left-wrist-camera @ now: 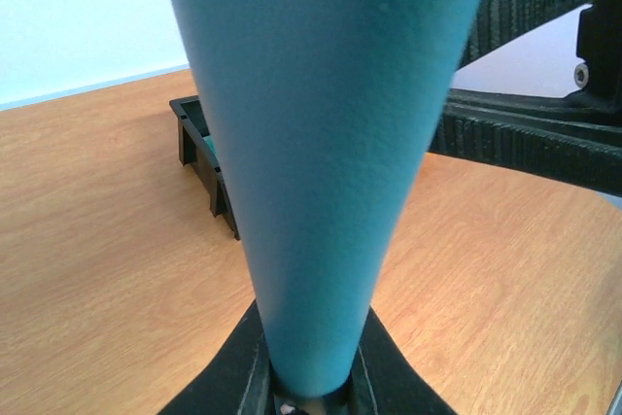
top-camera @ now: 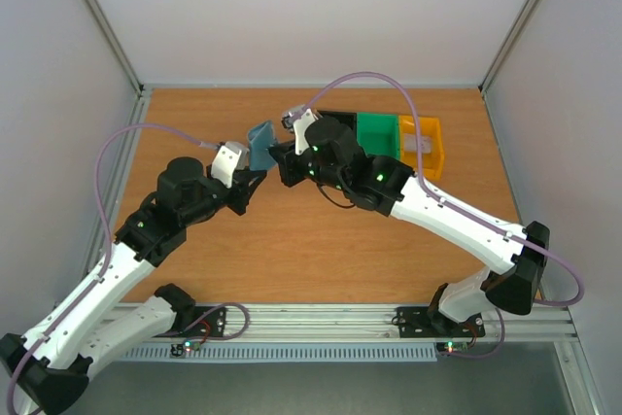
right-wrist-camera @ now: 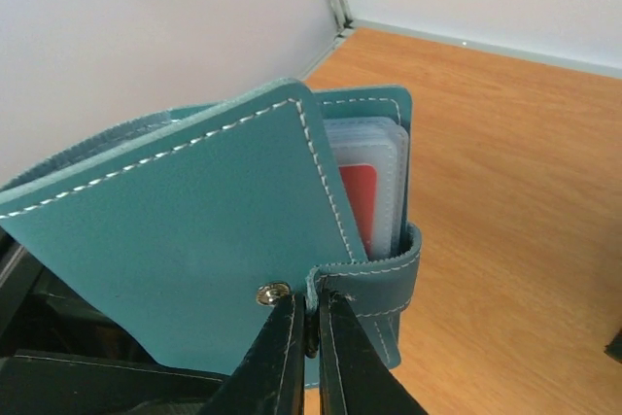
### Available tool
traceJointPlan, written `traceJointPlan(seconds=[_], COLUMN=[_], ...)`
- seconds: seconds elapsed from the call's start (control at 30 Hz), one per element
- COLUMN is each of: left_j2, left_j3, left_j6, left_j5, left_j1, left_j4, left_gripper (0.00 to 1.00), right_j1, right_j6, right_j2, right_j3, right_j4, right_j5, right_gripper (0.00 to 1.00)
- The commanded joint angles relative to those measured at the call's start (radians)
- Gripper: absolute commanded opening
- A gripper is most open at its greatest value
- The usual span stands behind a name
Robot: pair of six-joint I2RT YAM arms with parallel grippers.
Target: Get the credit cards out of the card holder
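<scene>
Noted card holder (right-wrist-camera: 194, 240) clamped in left gripper (left-wrist-camera: 311, 386), its strap (right-wrist-camera: 381, 274) pinched tight in right gripper (right-wrist-camera: 311, 313); red credit card (right-wrist-camera: 358, 201) sleeved inside.

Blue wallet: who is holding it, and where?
Both pincers hold the card holder: the left pincer clamps one edge, the right pincer pinches its snap strap.

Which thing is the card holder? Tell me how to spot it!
Look toward the back of the wooden table, where the left gripper and right gripper meet. Held up between them is the card holder. It is teal, stitched and folded like a tiny book, unlike the hard green bin and yellow bin to its right.
</scene>
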Motion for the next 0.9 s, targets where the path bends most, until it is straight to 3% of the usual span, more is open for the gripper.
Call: traceJointPlan(seconds=[0.0,0.13,0.27,0.33,0.43,0.57,0.87], left_j2=[-0.023,-0.052,-0.066,-0.067,-0.069,-0.064,-0.050], left_j3=[0.014,0.013,-0.001,-0.007,-0.024,-0.045,-0.055], left_j6=[0.013,-0.015,-0.036,-0.046,-0.055,-0.072,0.003], left_j5=[0.033,0.122,0.236,0.303,0.456,0.570,0.702], left_j1=[-0.017,-0.017,-0.015,-0.015,-0.013,-0.014,-0.015], left_j4=[0.096,0.097,0.101,0.105,0.156,0.201,0.205], left_gripper=[0.00,0.00,0.00,0.00,0.00,0.00,0.00], right_j1=[-0.014,-0.153,-0.331,-0.392,-0.409,-0.408,-0.405], right_j6=[-0.023,0.001,-0.064,-0.161,-0.311,-0.387,-0.156], right_j2=[-0.003,-0.107,-0.227,-0.271,-0.315,-0.439,-0.494], right_j3=[-0.006,-0.130,-0.257,-0.271,-0.241,-0.283,-0.327], right_j4=[-0.048,-0.079,-0.094,-0.134,-0.262,-0.251,0.119], right_j5=[0.100,0.071,-0.174,-0.384,-0.622,-0.857,-0.949], right_gripper=[0.01,0.01,0.01,0.05,0.49,0.97,0.97])
